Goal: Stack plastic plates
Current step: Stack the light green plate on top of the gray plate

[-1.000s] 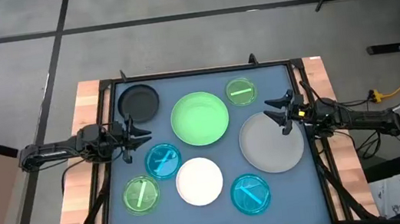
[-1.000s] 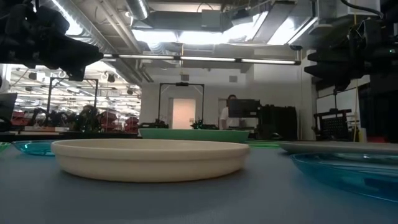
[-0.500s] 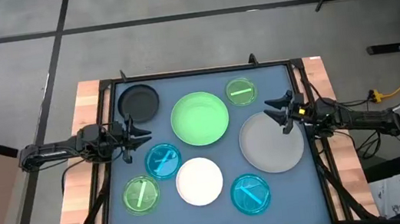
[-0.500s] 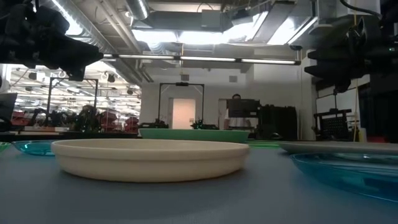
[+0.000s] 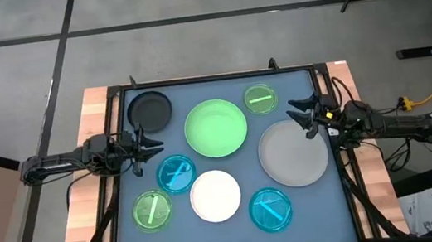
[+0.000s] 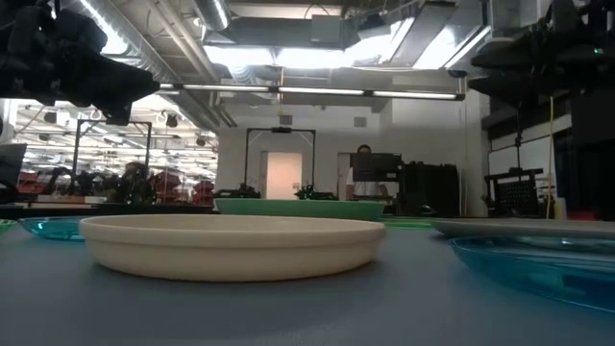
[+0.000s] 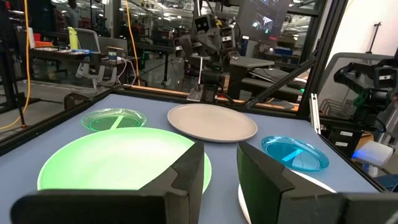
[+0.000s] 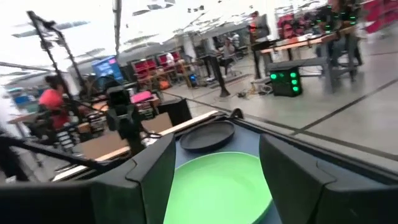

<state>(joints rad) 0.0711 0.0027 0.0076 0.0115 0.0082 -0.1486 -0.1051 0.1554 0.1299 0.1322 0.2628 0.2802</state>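
Taking the white plate [image 5: 215, 195] as the landmark, it sits at the near middle of the counter [image 5: 238, 227], a matte, cream-looking disc whose raised rim only the low view reveals, filling the foreground there. Just beside it toward the right arm lies a small translucent blue plate [image 5: 270, 209], and on its other side a small translucent green plate [image 5: 152, 210]; a second blue plate [image 5: 176, 175] rests a little beyond the white one on that same side. Farther out from it are the large grey plate [image 5: 292, 153] and the large light green plate [image 5: 215, 128], both flat and smooth, lying singly. Farthest from it sit the black plate [image 5: 150, 110] and the other small green plate [image 5: 260, 99]. From overhead every plate lies apart with nothing on it, though the two green dishes seem to carry a pale streak, perhaps only glare. The left end effector [image 5: 145, 144] hovers between the black plate and the nearer blue plate, fingers spread and empty; the right end effector [image 5: 305, 114] hangs over the grey plate's far rim, fingers spread wide, holding nothing. The low view shows a person [image 6: 363, 154] in the room behind.
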